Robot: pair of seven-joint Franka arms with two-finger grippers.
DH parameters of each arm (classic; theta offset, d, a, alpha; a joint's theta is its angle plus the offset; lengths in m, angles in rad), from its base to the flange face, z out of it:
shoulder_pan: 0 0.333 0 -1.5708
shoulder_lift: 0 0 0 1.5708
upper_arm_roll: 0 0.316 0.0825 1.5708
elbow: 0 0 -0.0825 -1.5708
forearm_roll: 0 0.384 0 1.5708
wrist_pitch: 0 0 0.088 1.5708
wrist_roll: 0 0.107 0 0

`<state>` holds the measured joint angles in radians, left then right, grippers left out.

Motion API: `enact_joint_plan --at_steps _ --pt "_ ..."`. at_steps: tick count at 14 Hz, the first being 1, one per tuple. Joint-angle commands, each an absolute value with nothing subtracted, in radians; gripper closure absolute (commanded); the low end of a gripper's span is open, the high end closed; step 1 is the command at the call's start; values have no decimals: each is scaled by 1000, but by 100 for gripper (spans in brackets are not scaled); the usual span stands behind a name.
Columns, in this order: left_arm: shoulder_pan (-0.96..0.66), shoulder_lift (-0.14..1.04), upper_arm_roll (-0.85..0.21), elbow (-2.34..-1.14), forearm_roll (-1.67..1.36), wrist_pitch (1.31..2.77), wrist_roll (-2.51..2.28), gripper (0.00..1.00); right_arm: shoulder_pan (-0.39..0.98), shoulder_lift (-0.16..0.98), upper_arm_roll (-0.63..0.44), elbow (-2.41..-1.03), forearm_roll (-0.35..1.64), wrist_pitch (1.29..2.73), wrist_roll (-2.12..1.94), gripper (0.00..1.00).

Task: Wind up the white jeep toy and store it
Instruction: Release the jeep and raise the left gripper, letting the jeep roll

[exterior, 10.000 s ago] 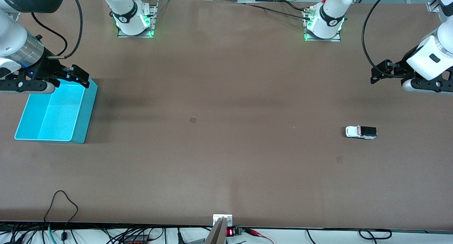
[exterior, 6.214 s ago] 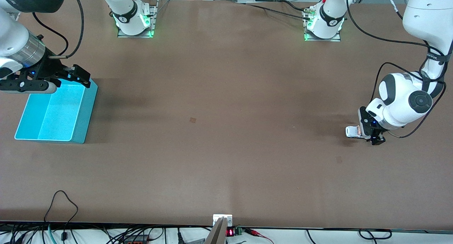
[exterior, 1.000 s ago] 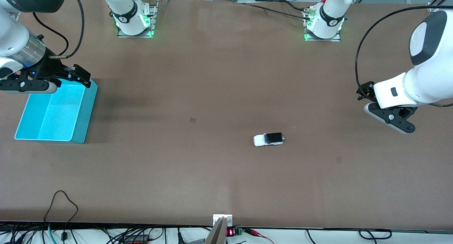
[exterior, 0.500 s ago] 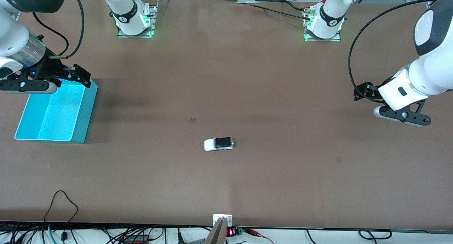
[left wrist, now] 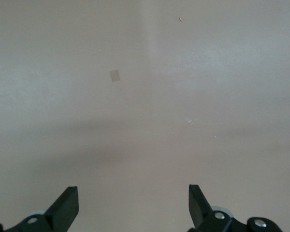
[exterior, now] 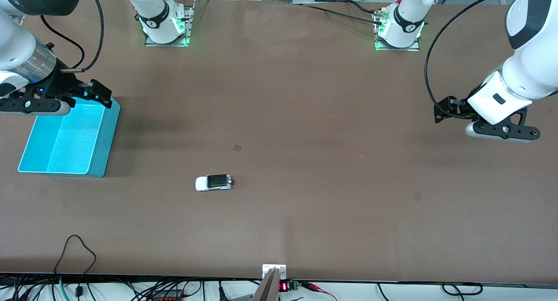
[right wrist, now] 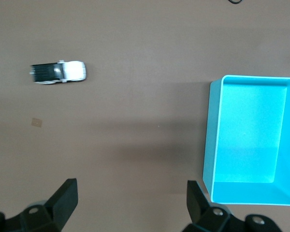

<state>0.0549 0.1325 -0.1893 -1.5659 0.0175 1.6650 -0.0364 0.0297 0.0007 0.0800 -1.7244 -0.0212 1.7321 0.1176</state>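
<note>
The white jeep toy point(exterior: 213, 182), boxy with a black roof panel, stands alone on the brown table, between the table's middle and the turquoise bin point(exterior: 104, 148). It also shows in the right wrist view point(right wrist: 58, 73), blurred. My left gripper point(left wrist: 133, 205) is open and empty, up over bare table at the left arm's end. My right gripper point(right wrist: 131, 200) is open and empty, held over the table beside the bin's point(right wrist: 210, 145) rim at the right arm's end. The bin is empty.
Both arm bases point(exterior: 165, 24) point(exterior: 399, 26) stand along the table's edge farthest from the front camera. Cables point(exterior: 76, 253) and a small bracket point(exterior: 273, 270) lie at the edge nearest that camera. A small tape mark point(exterior: 237, 148) sits near the table's middle.
The jeep has rolled across the table from the left arm's end toward the bin. My left gripper let it go, rose and drew back. The right arm has not moved.
</note>
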Motion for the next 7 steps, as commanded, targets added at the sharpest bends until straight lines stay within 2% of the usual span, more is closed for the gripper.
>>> enact_joint_plan --at_steps 1,7 --pt "-6 89 -111 -1601 -38 1684 -58 0 31 -12 81 -1730 -20 1724 135 0" --pt "-20 57 -87 -1601 -43 1684 -63 0 28 0 81 -1730 -20 1724 121 0"
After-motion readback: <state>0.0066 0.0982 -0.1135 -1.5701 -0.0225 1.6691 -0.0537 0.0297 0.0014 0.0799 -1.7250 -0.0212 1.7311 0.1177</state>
